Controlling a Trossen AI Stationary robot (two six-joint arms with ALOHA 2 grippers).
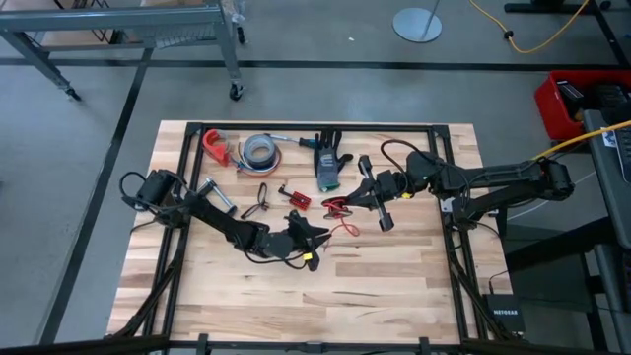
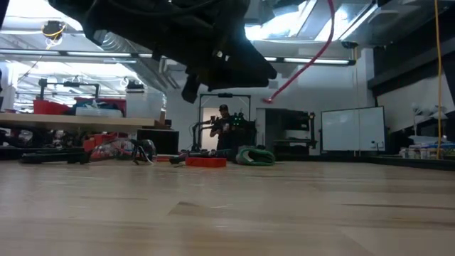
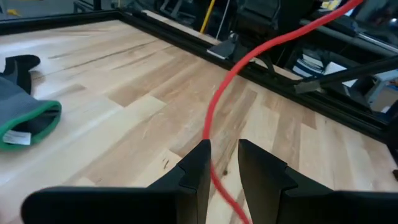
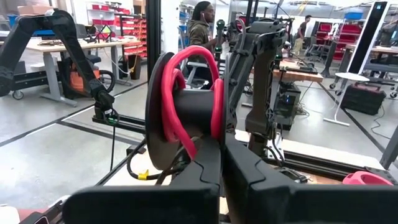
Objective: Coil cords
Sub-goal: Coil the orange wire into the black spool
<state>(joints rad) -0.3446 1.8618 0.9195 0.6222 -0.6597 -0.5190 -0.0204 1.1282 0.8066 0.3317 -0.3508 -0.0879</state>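
My left gripper [image 3: 224, 163] pinches the red cord [image 3: 219, 112], which runs up toward my right gripper. My right gripper [image 4: 222, 155], fingers pressed together, carries the spool [image 4: 186, 112] it winds on.

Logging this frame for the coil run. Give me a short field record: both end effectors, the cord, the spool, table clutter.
left end effector: over mid table, fingers close on either side of the red cord
right end effector: shut, at a black spool
red cord: several turns wound on the spool, the rest runs through the air to the left end effector
spool: raised over the table, right of centre
glove: grey, green cuff, far side of table
tape roll: far side, left of glove
red clamp: far left of tape roll
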